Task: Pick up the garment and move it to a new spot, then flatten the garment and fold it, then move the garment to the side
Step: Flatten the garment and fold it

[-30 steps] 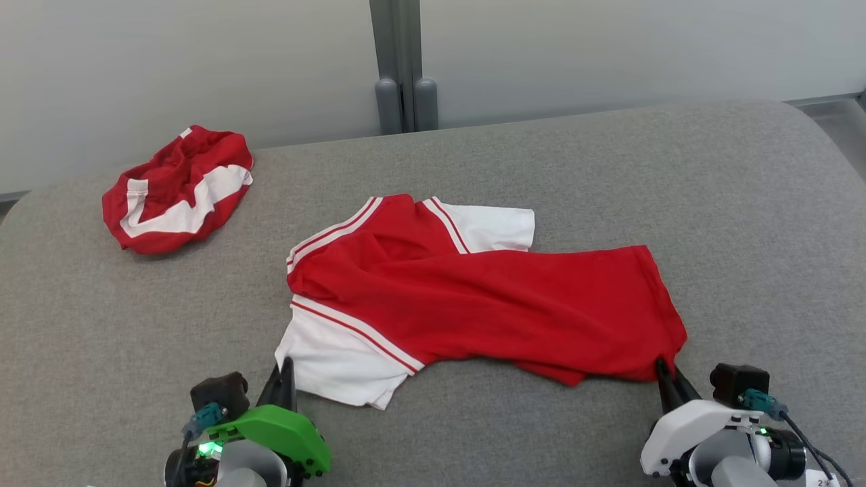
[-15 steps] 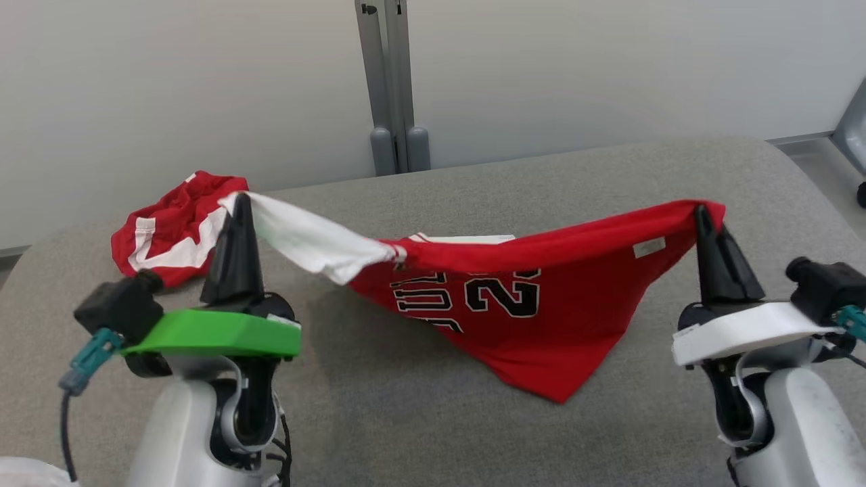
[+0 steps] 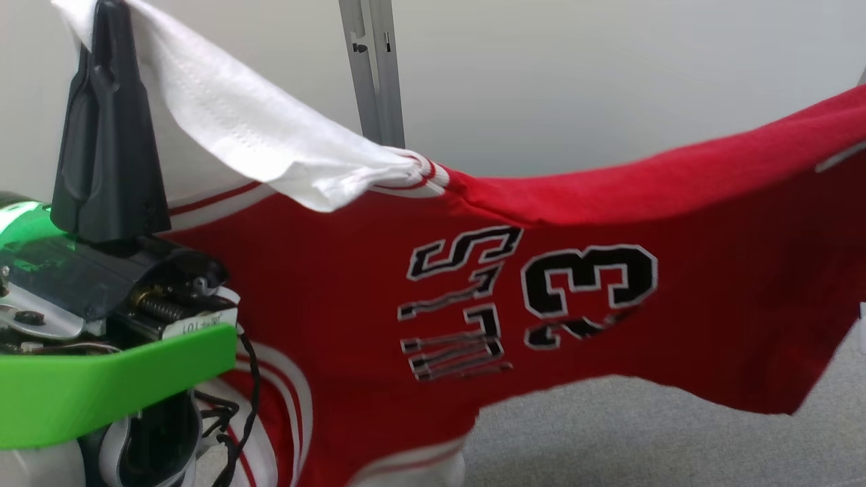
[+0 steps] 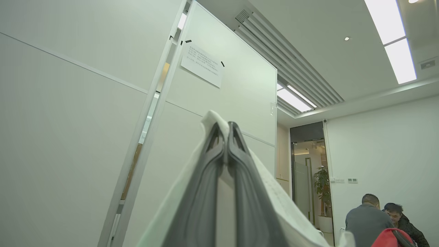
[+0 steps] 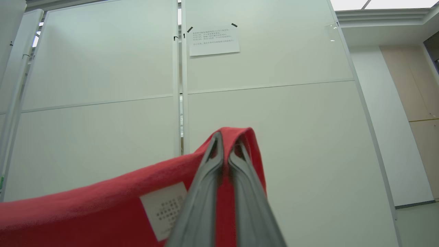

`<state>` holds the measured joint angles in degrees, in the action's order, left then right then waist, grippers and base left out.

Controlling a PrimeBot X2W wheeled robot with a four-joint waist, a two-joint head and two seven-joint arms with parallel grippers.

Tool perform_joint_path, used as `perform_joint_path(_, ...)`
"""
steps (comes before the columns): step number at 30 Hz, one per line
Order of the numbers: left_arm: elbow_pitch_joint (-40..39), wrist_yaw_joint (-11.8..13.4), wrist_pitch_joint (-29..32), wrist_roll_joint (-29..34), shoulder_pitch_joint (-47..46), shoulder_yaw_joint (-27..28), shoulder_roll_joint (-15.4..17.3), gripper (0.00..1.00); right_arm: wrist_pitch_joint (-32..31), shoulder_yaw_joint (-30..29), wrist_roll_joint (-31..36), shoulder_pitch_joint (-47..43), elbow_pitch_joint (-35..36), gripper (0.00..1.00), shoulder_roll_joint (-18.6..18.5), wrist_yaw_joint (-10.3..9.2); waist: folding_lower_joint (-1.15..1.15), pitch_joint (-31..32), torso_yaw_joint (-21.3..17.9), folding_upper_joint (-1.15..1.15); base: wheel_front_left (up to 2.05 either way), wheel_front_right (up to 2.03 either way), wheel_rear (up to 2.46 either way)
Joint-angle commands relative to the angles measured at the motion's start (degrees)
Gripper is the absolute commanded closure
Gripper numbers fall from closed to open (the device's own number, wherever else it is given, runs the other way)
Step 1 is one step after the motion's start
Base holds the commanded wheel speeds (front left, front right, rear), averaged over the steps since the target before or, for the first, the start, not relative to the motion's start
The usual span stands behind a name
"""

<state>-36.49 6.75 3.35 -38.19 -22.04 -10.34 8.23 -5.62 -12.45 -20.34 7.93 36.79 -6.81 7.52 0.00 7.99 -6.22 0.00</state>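
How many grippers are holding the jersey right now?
2. The left gripper pinches the jersey's white sleeve; the right gripper pinches a red edge beside the label.

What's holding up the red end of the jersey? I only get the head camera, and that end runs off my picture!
Observer: The right fingers are. They are shut on the red edge of the jersey, which folds over their tips.
Operator: Is anything sewn on there?
Observer: Yes, a small white label with tiny print, just beside those fingers.
Operator: What's way out past the left fingers?
Observer: The left wrist camera shows two people sitting far across the room.
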Motion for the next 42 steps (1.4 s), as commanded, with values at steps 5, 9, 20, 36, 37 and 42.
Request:
perform_joint_path(5, -4.07, 1.01, 5.43, 2.03, -4.26, -3.15, 1.54, 1.0, -5.59, -2.5, 1.83, 0.89, 6.43, 1.0, -0.57, -0.06, 0.0, -1.53, 0.08, 0.0, 0.0, 0.0, 0.0)
perform_joint_path(9, -1.93, 1.78, 7.59, 1.52, -5.85, -4.68, 0.8, 1.0, -8.52, -3.72, 1.77, 1.72, 5.98, 1.0, 0.4, -0.06, 0.0, -4.17, 0.55, 0.0, 0.0, 0.0, 0.0)
perform_joint_path(20, 31.72, -1.75, 6.88, 2.39, -26.41, -2.56, 1.68, 1.0, -6.19, 4.19, 0.05, 23.69, -24.21, 1.0, -4.89, -0.05, 0.0, -17.91, 1.75, 0.0, 0.0, 0.0, 0.0)
perform_joint_path(36, 75.4, -7.68, -14.61, 7.44, -54.16, -2.61, -2.89, 1.0, 14.04, 8.75, 6.32, 60.93, -79.52, 1.0, -2.3, -0.06, 0.0, -30.98, 4.07, 0.0, 0.0, 0.0, 0.0)
perform_joint_path(37, 76.4, -8.18, -15.27, 7.07, -52.97, -3.02, -3.45, 1.0, 15.22, 8.88, 6.17, 60.28, -82.03, 1.0, -2.41, -0.06, 0.0, -32.32, 4.7, 0.0, 0.0, 0.0, 0.0)
perform_joint_path(42, 80.26, -9.22, -17.53, 4.09, -45.78, -3.82, -4.78, 1.0, 19.3, 8.08, 5.21, 57.48, -92.21, 1.0, -3.28, -0.07, 0.0, -36.49, 7.01, 0.0, 0.0, 0.0, 0.0)
